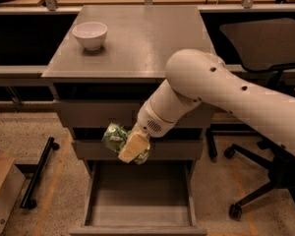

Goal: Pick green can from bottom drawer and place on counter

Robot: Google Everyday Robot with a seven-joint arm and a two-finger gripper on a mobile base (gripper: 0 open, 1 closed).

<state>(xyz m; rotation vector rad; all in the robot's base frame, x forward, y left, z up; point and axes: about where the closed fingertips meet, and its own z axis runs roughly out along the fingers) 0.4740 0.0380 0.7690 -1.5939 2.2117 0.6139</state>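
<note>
The green can [116, 137] is tilted in the air in front of the middle drawer front, above the open bottom drawer [137, 200]. My gripper [132, 148] is shut on the can, its pale fingers [133, 146] wrapped across the can's right side. The drawer floor below shows nothing on it. The counter [142, 41] is the grey top slab above and behind the gripper. My white arm comes in from the right and crosses the counter's front right corner.
A white bowl [90, 35] stands on the counter's back left. A black office chair [265, 43] stands at the right, its wheeled base [246, 200] near the drawer. A black bar [39, 173] and a cardboard box [2, 191] lie on the floor at left.
</note>
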